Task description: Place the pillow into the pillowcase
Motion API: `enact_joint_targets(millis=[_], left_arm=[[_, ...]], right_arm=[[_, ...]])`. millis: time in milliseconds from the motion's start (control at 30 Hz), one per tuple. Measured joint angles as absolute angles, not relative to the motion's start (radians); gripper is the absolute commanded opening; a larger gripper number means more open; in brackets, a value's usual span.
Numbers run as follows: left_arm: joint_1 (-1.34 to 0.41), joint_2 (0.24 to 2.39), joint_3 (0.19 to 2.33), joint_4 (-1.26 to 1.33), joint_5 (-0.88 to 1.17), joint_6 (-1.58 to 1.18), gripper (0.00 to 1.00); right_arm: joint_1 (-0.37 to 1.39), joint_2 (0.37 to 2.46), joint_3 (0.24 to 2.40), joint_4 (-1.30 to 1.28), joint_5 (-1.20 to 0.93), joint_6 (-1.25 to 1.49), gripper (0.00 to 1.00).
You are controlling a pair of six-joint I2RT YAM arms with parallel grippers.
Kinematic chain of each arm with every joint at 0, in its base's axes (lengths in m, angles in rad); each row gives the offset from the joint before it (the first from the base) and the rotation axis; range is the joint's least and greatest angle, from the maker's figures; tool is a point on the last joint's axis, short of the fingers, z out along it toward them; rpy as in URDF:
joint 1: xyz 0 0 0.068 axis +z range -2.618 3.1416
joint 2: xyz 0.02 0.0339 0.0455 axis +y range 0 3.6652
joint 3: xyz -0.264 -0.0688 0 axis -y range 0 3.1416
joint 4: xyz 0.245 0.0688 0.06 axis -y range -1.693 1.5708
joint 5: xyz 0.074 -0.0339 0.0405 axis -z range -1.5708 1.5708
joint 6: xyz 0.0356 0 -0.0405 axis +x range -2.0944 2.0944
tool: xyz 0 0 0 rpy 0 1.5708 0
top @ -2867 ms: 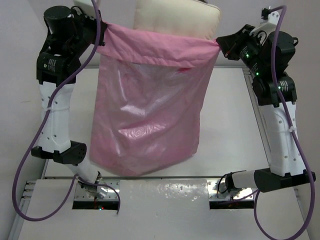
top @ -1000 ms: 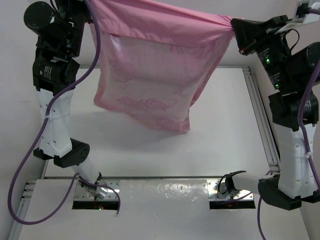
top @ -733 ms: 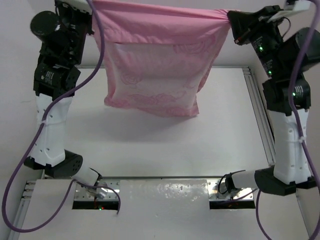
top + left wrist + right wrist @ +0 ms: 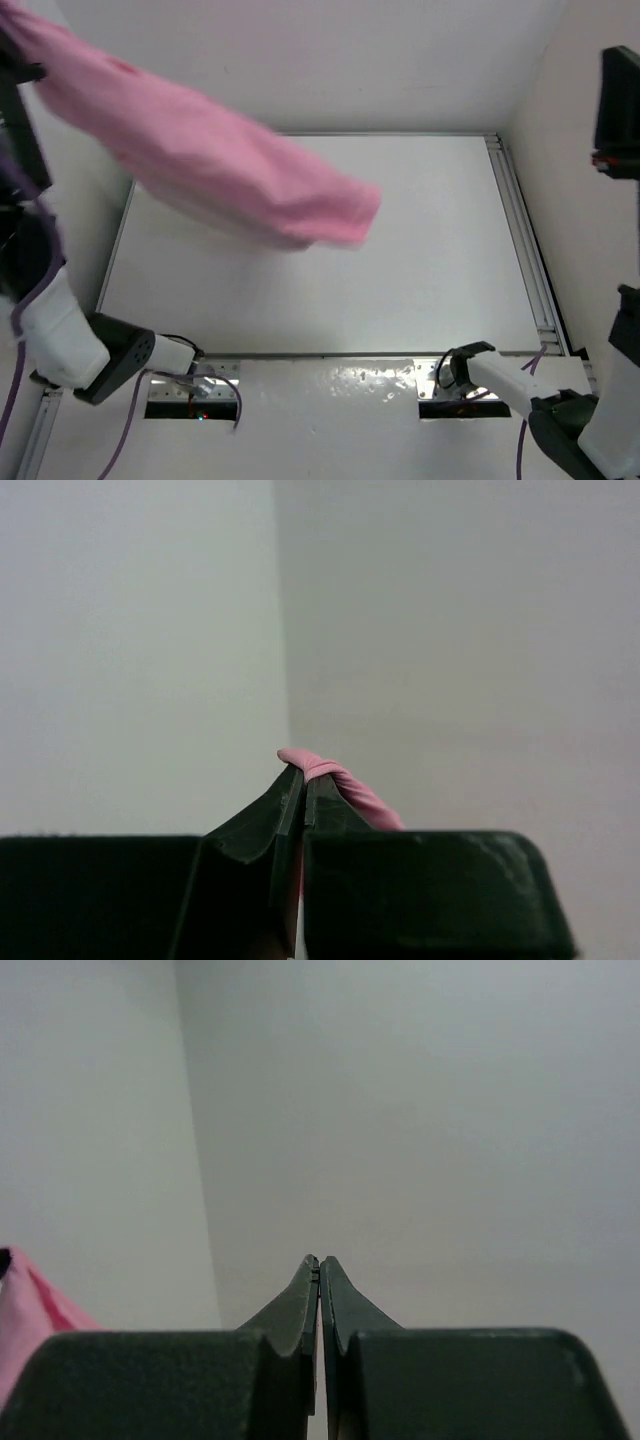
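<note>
The pink pillowcase (image 4: 220,175) hangs slantwise from the top left corner down over the middle of the table, blurred by motion. My left gripper (image 4: 305,778) is shut on a twisted pink corner of the pillowcase (image 4: 345,788); in the top view it is off the upper left edge. My right gripper (image 4: 319,1262) is shut with nothing between its fingers and points at a bare wall. A bit of the pillowcase (image 4: 25,1310) shows at that view's lower left. The pillow is not visible in any view.
The white table (image 4: 430,250) has a metal rail (image 4: 522,235) along its right side. White walls close in at the back and right. The left arm's base link (image 4: 110,355) and the right arm's base link (image 4: 500,372) lie near the front edge. A black part of the right arm (image 4: 620,105) is at the right edge.
The right gripper has let go of the pillowcase and swung off to the right. The pillowcase, earlier stretched between both grippers, now swings from the left gripper alone, which has moved left.
</note>
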State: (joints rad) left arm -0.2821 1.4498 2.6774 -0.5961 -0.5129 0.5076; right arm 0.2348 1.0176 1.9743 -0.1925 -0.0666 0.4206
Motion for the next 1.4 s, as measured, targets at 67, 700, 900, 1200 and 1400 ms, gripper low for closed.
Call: enact_joint_targets(millis=[67, 700, 900, 1200, 1400], left_arm=[[-0.282, 1.417, 2.696, -0.571, -0.561, 0.523, 0.0], [-0.313, 1.631, 2.398, -0.579, -0.312, 0.402, 0.0], [-0.389, 1.982, 2.392, -0.525, -0.138, 0.288, 0.48], [-0.572, 2.24, 2.42, -0.556, 0.009, 0.203, 1.0], [-0.493, 2.061, 2.407, -0.598, 0.038, 0.188, 1.0]], right_arm=[[0.235, 0.988, 1.991, -0.152, -0.083, 0.437, 0.0], [0.328, 1.544, 1.751, -0.4, -0.242, 0.553, 0.0], [0.297, 1.557, 1.67, -0.482, -0.213, 0.532, 0.1], [0.127, 1.557, 1.67, -0.555, -0.185, 0.521, 0.94], [0.131, 1.607, 1.645, -0.588, -0.155, 0.489, 0.99]])
